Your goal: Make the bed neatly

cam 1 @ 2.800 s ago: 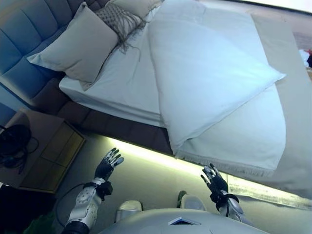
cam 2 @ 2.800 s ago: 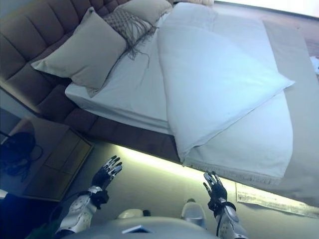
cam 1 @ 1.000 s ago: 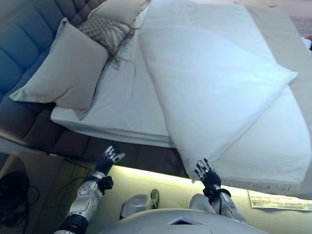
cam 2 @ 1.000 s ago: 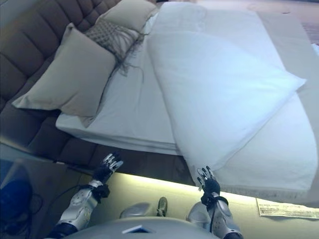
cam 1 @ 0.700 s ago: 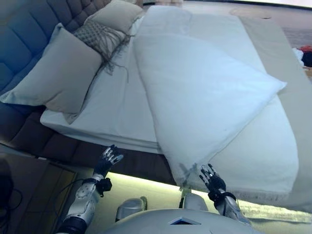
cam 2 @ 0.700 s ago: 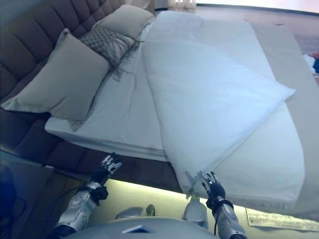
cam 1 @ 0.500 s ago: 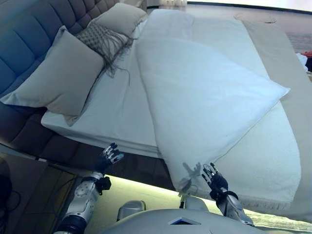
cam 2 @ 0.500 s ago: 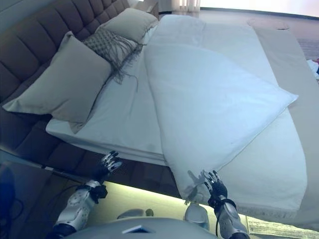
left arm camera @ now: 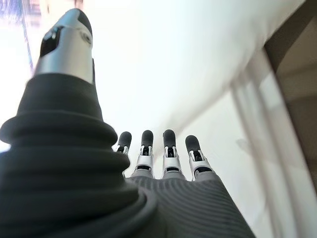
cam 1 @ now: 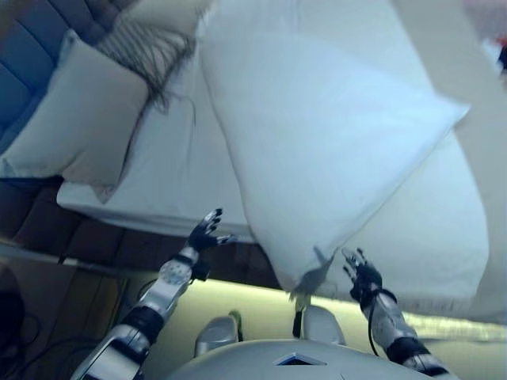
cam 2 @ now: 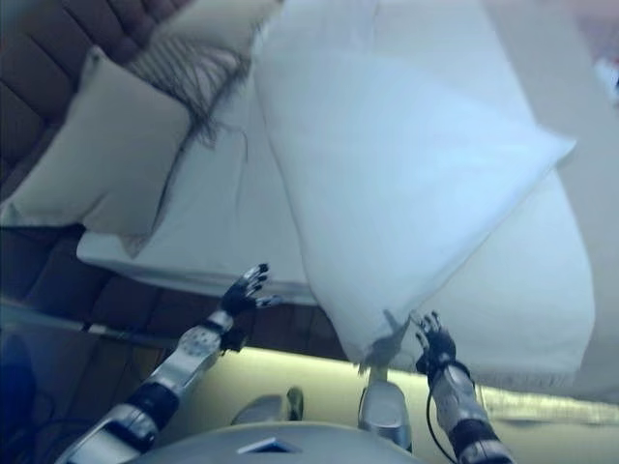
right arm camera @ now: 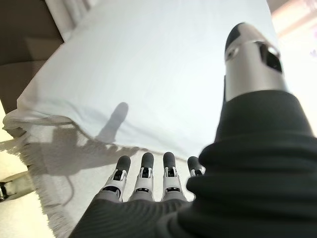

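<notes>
The bed has a white duvet (cam 1: 317, 134) folded back on a slant, baring the white sheet (cam 1: 178, 158) on the near side. The duvet's lower corner (cam 1: 305, 277) hangs over the bed's side. My left hand (cam 1: 207, 235) is open, fingers straight, just in front of the mattress edge, touching nothing. My right hand (cam 1: 360, 275) is open beside the hanging corner, over a fringed white cover (cam 1: 428, 237). The right wrist view shows its straight fingers (right arm camera: 143, 173) before the duvet (right arm camera: 163, 64) and the fringe. The left wrist view shows straight fingers (left arm camera: 168, 153) before white bedding.
A large beige pillow (cam 1: 71, 119) and a fringed grey cushion (cam 1: 150, 51) lie at the head by the padded headboard (cam 1: 24, 55). A beige runner (cam 1: 444, 47) lies across the foot end. A lit strip (cam 1: 238, 293) runs under the bed frame.
The camera has come closer to the bed. Both hands have moved toward the bed's side; the left hand now reaches the mattress edge and the right is beside the duvet's hanging corner.
</notes>
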{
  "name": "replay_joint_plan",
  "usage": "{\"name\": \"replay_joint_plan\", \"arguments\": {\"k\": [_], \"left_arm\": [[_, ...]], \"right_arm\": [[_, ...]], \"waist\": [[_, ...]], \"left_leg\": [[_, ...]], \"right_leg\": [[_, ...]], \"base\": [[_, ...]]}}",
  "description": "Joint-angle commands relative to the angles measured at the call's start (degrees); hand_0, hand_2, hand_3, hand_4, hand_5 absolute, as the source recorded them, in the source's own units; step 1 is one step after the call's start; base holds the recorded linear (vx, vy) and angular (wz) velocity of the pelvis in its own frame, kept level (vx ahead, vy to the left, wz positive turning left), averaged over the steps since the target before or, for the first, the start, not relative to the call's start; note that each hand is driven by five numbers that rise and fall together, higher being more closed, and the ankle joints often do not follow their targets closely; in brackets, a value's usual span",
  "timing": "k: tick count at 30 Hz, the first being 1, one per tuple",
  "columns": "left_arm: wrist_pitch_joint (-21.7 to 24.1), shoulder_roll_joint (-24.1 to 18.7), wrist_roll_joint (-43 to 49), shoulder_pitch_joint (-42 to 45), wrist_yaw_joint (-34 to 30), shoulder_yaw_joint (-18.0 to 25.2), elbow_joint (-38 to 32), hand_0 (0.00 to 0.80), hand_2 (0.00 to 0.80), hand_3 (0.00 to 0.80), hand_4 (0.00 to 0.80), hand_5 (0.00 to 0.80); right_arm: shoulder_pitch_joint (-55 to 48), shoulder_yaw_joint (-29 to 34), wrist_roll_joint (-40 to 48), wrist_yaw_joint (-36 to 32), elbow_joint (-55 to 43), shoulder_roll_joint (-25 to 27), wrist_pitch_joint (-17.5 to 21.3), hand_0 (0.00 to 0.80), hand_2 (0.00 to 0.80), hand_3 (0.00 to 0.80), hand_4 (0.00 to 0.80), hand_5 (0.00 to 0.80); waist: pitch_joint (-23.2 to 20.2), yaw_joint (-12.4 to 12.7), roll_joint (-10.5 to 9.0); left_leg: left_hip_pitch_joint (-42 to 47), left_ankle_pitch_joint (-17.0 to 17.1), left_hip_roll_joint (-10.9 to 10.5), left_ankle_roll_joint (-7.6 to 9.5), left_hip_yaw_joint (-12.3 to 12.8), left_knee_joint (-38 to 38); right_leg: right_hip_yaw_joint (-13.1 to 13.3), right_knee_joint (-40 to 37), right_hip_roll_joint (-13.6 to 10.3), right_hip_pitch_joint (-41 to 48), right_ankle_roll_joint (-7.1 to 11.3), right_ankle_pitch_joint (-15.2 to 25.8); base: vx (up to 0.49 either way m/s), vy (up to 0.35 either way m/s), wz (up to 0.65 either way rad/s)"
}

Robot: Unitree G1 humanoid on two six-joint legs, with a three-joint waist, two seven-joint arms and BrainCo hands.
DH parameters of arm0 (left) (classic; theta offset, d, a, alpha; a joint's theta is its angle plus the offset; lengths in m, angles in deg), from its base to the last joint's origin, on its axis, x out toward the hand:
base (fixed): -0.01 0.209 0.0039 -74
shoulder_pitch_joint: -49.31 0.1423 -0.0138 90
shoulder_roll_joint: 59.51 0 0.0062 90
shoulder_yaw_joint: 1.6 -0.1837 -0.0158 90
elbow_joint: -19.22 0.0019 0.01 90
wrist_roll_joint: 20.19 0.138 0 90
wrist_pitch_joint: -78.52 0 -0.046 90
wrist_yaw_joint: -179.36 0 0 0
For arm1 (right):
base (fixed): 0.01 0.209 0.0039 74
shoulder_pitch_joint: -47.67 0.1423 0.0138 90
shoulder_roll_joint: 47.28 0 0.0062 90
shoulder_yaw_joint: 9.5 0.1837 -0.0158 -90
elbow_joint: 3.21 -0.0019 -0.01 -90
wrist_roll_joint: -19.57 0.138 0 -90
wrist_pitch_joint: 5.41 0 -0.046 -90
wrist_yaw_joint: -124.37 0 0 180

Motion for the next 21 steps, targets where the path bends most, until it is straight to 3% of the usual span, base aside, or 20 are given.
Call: {"name": "replay_joint_plan", "arguments": {"k": [1,4,6,17,21], "left_arm": [[6.17,0.99,2.25,-4.32,2.35,2.07,0.43,0.000,0.000,0.000,0.000,0.000],[7.46,0.53,4.24,-4.87,3.79,1.58,-0.85,0.000,0.000,0.000,0.000,0.000],[6.91,-0.19,7.43,-6.02,6.40,1.18,-2.88,0.000,0.000,0.000,0.000,0.000],[-0.36,1.02,29.70,-21.45,23.76,-3.40,-7.39,0.000,0.000,0.000,0.000,0.000],[-2.90,0.42,33.23,-26.13,28.64,-3.15,-9.42,0.000,0.000,0.000,0.000,0.000]], "right_arm": [[4.90,1.53,1.72,0.16,-0.27,1.48,5.61,0.000,0.000,0.000,0.000,0.000],[5.23,2.59,1.78,-0.35,0.08,1.46,5.76,0.000,0.000,0.000,0.000,0.000],[5.55,2.93,1.37,0.17,-0.02,1.31,4.63,0.000,0.000,0.000,0.000,0.000],[7.93,1.86,2.73,2.90,-1.38,0.14,3.51,0.000,0.000,0.000,0.000,0.000],[7.06,1.70,3.14,2.76,-2.88,-0.52,3.87,0.000,0.000,0.000,0.000,0.000]], "waist": [[5.48,-0.77,1.14],[7.36,-1.40,1.48],[8.19,-2.04,1.56],[12.42,-5.45,0.96],[13.70,-6.50,0.57]], "left_leg": [[-2.31,11.30,4.46,-2.05,-2.17,-8.30],[-5.85,10.29,2.79,-1.96,-0.30,-5.89],[-6.91,10.09,2.32,-1.91,0.83,-5.59],[-10.38,10.13,2.77,-2.22,0.11,-5.56],[-11.41,10.16,3.01,-2.43,0.08,-5.07]], "right_leg": [[2.91,4.04,-5.80,0.57,4.39,-1.33],[3.92,6.43,-8.54,-4.40,6.27,0.08],[4.76,6.64,-9.02,-6.33,6.95,0.72],[8.15,7.24,-7.12,-10.71,7.13,0.59],[8.80,8.14,-6.88,-11.88,7.34,0.22]], "base": [[-0.065,0.195,-0.58],[-0.037,0.104,-0.16],[-0.016,0.032,0.02],[0.009,-0.045,-0.15],[0.014,-0.042,-0.06]]}}
